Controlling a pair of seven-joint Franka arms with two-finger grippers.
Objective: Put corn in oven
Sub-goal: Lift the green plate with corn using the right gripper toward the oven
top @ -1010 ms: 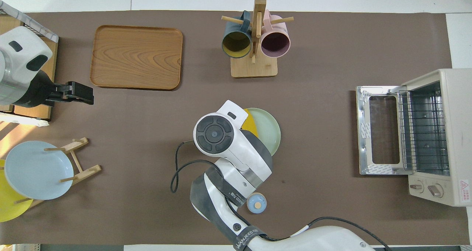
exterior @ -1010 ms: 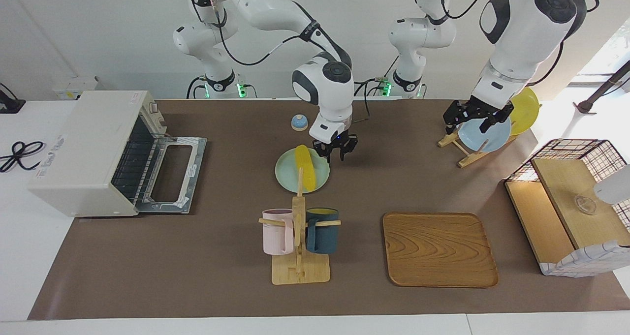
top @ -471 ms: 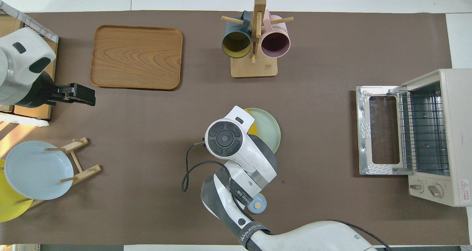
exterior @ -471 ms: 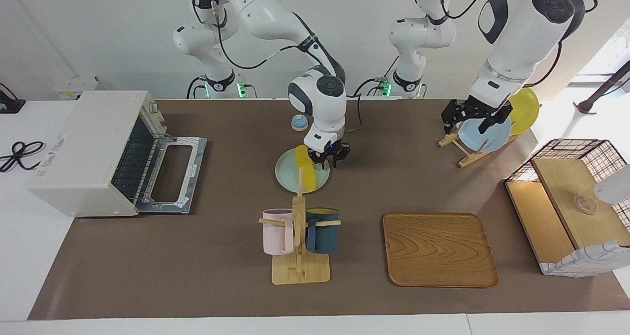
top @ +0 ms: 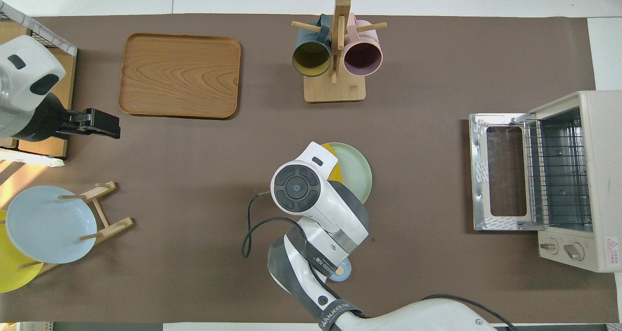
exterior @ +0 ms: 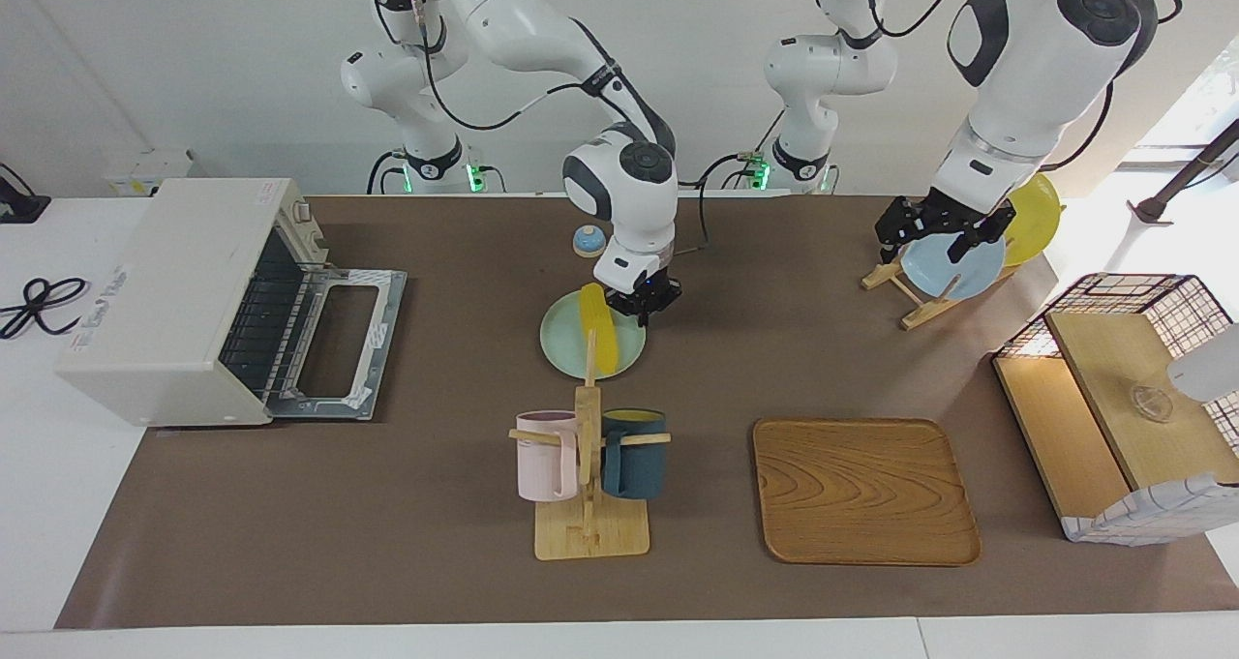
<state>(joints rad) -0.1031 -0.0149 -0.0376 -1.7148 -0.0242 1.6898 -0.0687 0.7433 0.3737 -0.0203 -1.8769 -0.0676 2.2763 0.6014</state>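
Note:
The yellow corn (exterior: 600, 335) lies on a pale green plate (exterior: 566, 349) mid-table; a sliver of it shows in the overhead view (top: 334, 172) beside the plate (top: 358, 175). My right gripper (exterior: 637, 306) is closed, low at the end of the corn nearer the robots; I cannot tell if it touches. In the overhead view its wrist hides the fingers. The off-white oven (exterior: 165, 291) stands at the right arm's end with its glass door (exterior: 339, 340) dropped open and the wire rack (top: 559, 175) bare. My left gripper (exterior: 941, 231) is open and empty, waiting raised between the plate rack and the wooden tray.
A mug tree (exterior: 589, 475) with a pink and a dark blue mug stands just farther from the robots than the plate. A wooden tray (exterior: 866, 490), a rack with a blue plate (exterior: 953, 264) and a yellow plate (exterior: 1034, 212), a wire-framed wooden box (exterior: 1128, 398) and a small blue knob (exterior: 588, 241).
My right gripper has moved toward the corn and come down to its end on the plate. The corn lies where it was. The left arm has barely moved.

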